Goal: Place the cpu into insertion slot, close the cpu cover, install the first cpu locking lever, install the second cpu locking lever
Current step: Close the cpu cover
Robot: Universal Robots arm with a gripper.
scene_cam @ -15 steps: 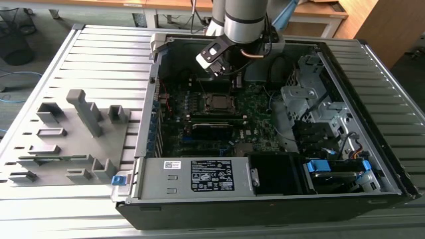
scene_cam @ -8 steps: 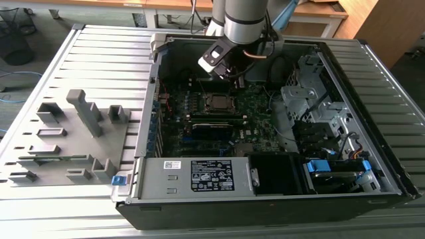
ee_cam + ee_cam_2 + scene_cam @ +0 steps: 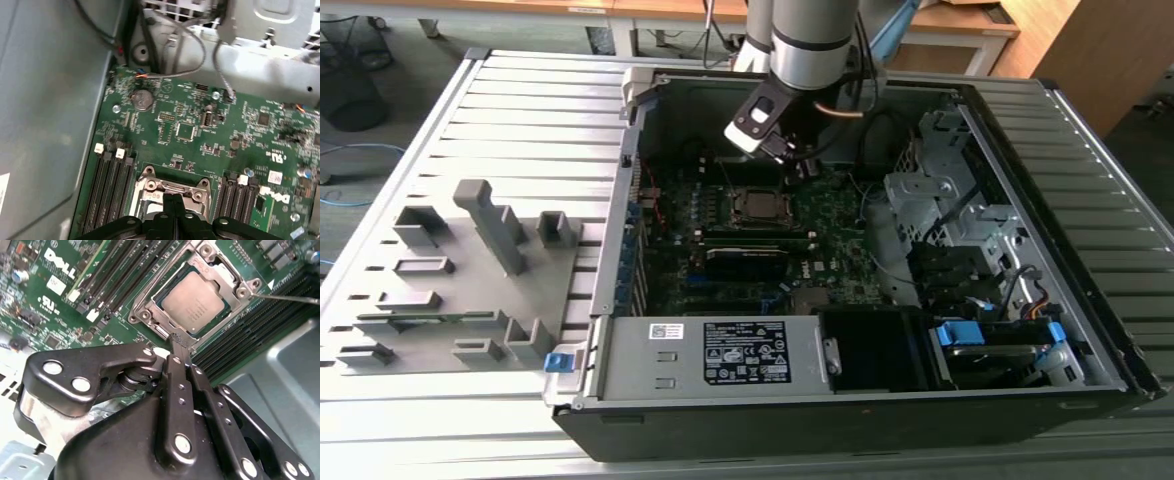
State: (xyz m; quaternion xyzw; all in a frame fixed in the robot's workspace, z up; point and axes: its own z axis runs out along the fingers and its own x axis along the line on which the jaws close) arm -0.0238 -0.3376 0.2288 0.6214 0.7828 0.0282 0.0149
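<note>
The cpu (image 3: 196, 301), a dull silver square chip, lies flat in its socket on the green motherboard. The cpu cover (image 3: 226, 276), a silvery frame, is down around it, and the chip's top shows through its window. A thin metal lever rod (image 3: 287, 299) sticks out sideways from one socket corner. My gripper (image 3: 178, 339) is shut with nothing seen between its fingertips, and its tip sits at the socket's edge. In the exterior view the gripper (image 3: 797, 172) hangs just beyond the cpu (image 3: 755, 205) inside the open case. In the first wrist view the gripper (image 3: 173, 198) tip overlaps the socket frame (image 3: 172, 187).
Black memory slots (image 3: 125, 275) flank the socket on both sides. The case holds a power supply (image 3: 707, 355), a metal drive cage (image 3: 927, 200) and loose cables (image 3: 200, 45). A grey fixture with blocks (image 3: 467, 270) lies at the exterior view's left.
</note>
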